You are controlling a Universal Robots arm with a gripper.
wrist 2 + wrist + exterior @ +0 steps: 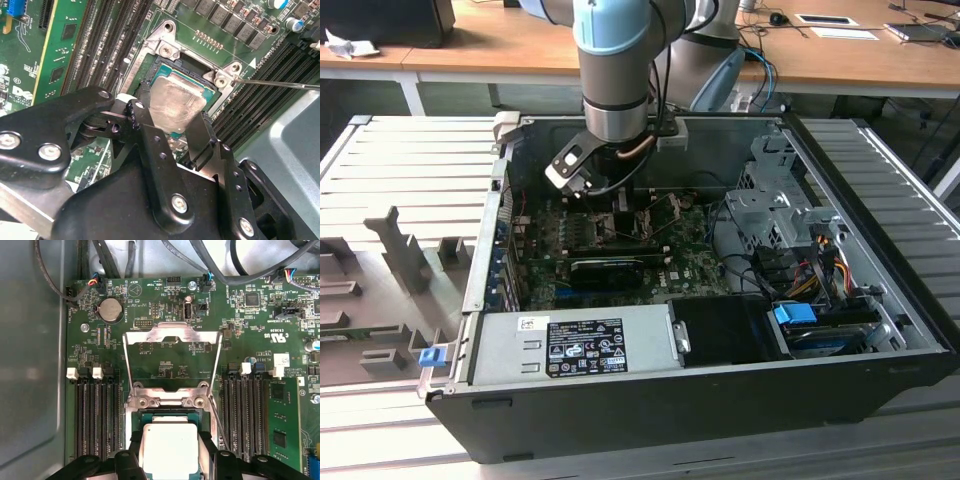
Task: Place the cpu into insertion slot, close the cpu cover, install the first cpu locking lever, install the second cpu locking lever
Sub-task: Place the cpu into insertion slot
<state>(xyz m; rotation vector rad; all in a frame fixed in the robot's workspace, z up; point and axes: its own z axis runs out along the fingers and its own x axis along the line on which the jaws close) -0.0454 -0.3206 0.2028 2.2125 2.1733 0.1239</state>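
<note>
Black jaws vertical, open around the cpu (175, 102) at the insertion slot (172, 64).

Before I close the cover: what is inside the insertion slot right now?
The cpu lies within the insertion slot, with the gripper open around it. The contacts beneath it are covered, so seating cannot be confirmed.
</note>
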